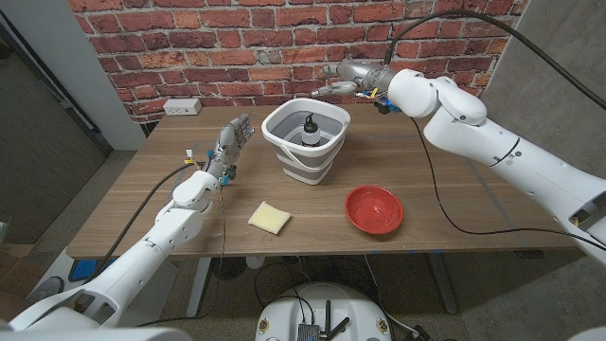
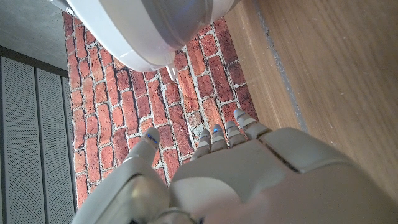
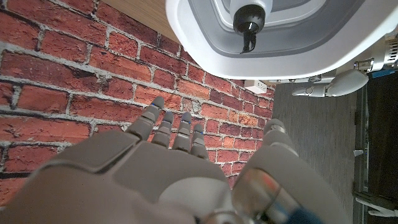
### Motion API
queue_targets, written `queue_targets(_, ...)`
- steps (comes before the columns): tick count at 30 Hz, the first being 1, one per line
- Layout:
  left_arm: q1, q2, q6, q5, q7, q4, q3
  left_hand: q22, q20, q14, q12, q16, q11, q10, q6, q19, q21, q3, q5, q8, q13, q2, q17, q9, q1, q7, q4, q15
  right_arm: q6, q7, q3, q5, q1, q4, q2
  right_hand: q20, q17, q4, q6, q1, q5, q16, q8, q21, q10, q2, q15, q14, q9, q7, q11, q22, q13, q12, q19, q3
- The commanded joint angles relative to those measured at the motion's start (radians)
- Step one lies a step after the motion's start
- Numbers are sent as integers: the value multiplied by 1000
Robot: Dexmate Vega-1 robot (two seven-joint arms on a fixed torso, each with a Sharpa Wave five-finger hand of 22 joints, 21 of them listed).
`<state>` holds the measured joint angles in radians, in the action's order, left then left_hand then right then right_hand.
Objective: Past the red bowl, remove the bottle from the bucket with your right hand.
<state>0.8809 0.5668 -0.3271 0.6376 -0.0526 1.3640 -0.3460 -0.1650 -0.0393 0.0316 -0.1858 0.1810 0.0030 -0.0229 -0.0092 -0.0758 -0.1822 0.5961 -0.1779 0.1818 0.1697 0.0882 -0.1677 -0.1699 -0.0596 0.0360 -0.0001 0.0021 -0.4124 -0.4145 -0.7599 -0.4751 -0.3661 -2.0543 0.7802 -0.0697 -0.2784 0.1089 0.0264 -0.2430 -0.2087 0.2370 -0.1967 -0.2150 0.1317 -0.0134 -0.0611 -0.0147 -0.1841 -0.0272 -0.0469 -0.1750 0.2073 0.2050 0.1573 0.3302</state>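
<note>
Matt wood-grain table [image 1: 454,170], glossy red bowl [image 1: 374,208], smooth plastic bucket [image 1: 305,152] (white rim, grey walls)

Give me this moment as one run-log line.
right hand: open, raised behind bucket | bottle: upright in bucket | left hand: open, idle | red bowl: near front edge

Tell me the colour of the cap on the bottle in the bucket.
Black; the bottle cap shows best in the right wrist view, inside the white bucket.
</note>
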Motion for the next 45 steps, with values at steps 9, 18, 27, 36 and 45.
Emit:
queue_targets(9, 0, 1, -8, 5, -11, -7, 2, -3, -65, -10, -5, -1, -1, 3, 10, -8, -8, 8, -3, 2, 2, 60, -3, -2, 11, 4, -1, 1, 28, -228, -109, -159, 131, 53, -100, -11, -6, 39, 6, -50, -6, 38, -12, -18, 20, 3, -2, 85, -5, -6, -18, -6, 7, 13, 46, 15)
queue_targets(18, 1, 1, -12, 9, -18, -12, 4, -3, -63, -11, -4, -1, -2, 4, 12, -10, -8, 10, -3, 2, 2, 60, -3, -2, 12, 3, -1, 2, 44, -313, -144, -210, 173, 97, -144, -14, -12, 54, 29, -76, -13, 55, -21, -21, 47, 4, 6, 126, -7, -16, -14, -6, 14, 25, 66, 26)
queue_targets(27, -3, 0, -13, 14, -30, -23, 3, -3, -63, -12, -4, -2, -1, 5, 14, -12, -8, 12, -3, 2, 2, 60, -3, -2, 13, 3, -1, 3, 88, -403, -183, -228, 231, 168, -191, -20, -18, 66, 62, -111, -23, 74, -33, -22, 74, 10, 15, 171, -9, -21, -18, -6, 21, 37, 87, 37)
queue_targets(36, 13, 8, -9, 19, -22, -6, 10, -3, -62, -14, -4, -1, -1, 7, 17, -13, -8, 14, -3, 2, 2, 60, -3, -2, 14, 3, -2, 3, 118, -457, -208, -234, 266, 231, -223, -23, -22, 66, 61, -124, -26, 83, -31, -28, 78, 16, 14, 190, -10, -21, -19, -7, 25, 39, 111, 41)
queue_targets(45, 17, 12, -2, 22, -24, 0, 10, -3, -62, -15, -4, -2, 0, 9, 20, -15, -8, 16, -2, 2, 2, 60, -3, -2, 15, 3, -2, 2, 126, -466, -234, -294, 271, 244, -233, -20, -27, 67, 69, -144, -26, 88, -33, -25, 91, 21, 25, 200, -11, -19, -13, -7, 29, 44, 113, 46)
